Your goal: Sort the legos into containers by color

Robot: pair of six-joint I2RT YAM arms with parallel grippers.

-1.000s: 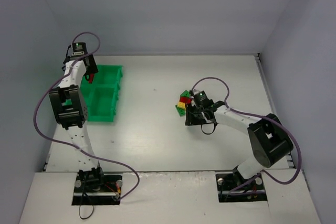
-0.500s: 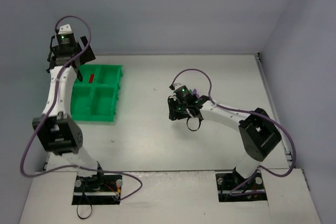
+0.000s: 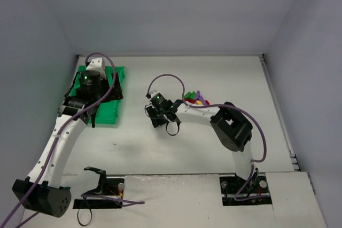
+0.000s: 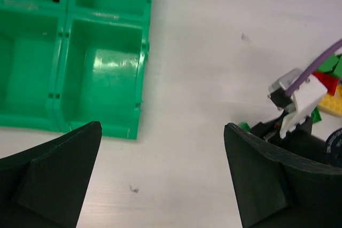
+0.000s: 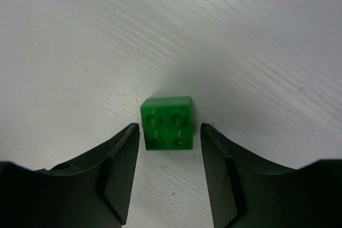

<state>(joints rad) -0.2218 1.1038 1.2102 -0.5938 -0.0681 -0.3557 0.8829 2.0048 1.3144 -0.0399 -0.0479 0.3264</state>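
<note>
A: Right end effector point(image 5: 169, 132) is sitting apart, green lego point(image 5: 166, 123) lying on the desk point(image 5: 240, 36) between its fingers point(image 5: 120, 174), touching neither.
B: Should be opening wider, then backing away from the lego. Left end effector point(image 4: 160, 174) is gaping empty, tray point(image 4: 143, 68) lying ahead-left of it.

White tabletop point(image 3: 214, 78), pale grey-lilac walls point(image 3: 160, 9) on three sides, soft even light
</note>
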